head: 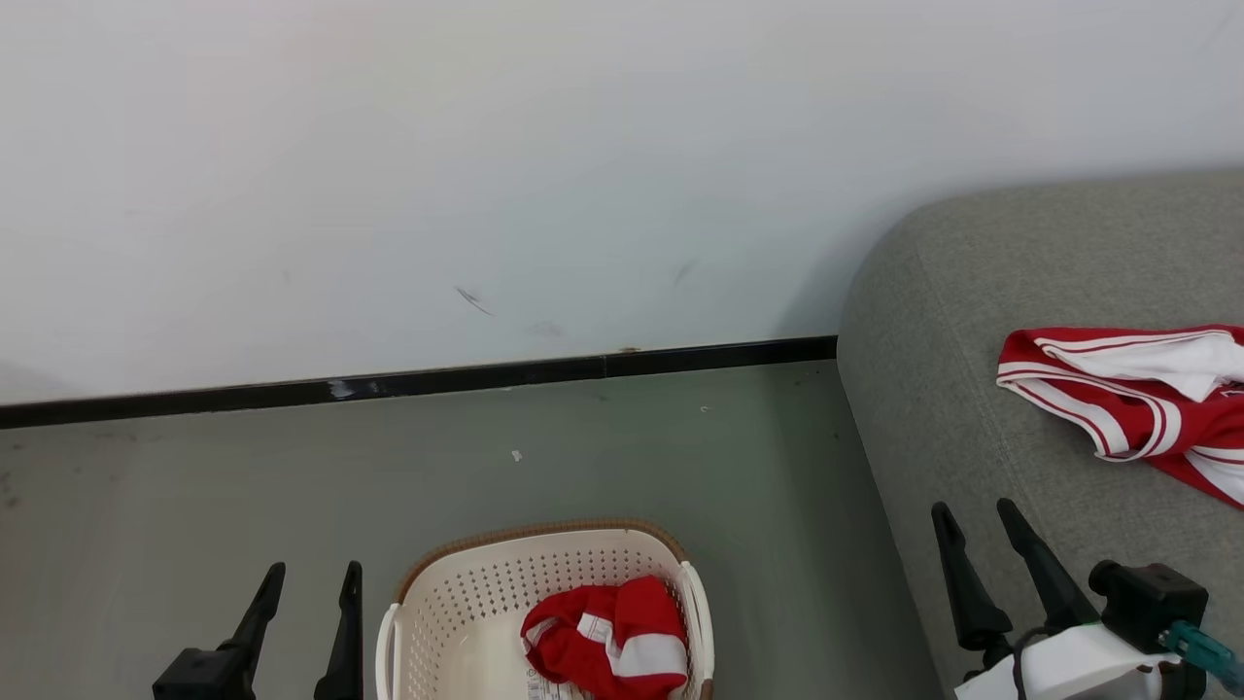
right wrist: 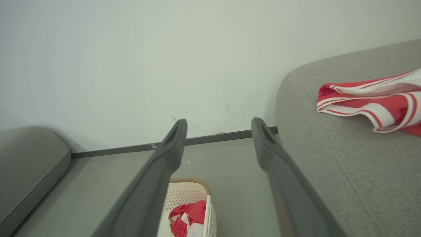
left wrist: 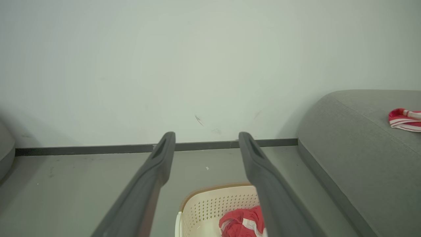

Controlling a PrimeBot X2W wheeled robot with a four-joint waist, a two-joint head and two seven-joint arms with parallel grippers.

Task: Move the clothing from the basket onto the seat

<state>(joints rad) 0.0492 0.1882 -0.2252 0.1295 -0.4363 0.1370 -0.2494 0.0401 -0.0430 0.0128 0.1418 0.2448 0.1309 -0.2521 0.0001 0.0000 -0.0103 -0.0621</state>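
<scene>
A cream perforated basket [head: 457,612] with a brown rim stands on the floor at the bottom centre. In its right half lies a crumpled piece of red and white clothing [head: 607,637], also seen as clothing [left wrist: 243,223] and clothing [right wrist: 187,217]. Another red garment with white bands [head: 1137,403] lies spread on the grey seat [head: 933,389] at the right. My left gripper [head: 309,576] is open, left of the basket. My right gripper [head: 972,513] is open over the seat's left edge, with nothing between its fingers.
A white wall with a dark baseboard [head: 418,379] runs behind the grey floor [head: 243,486]. A second grey cushion [right wrist: 29,158] shows at the left in the right wrist view.
</scene>
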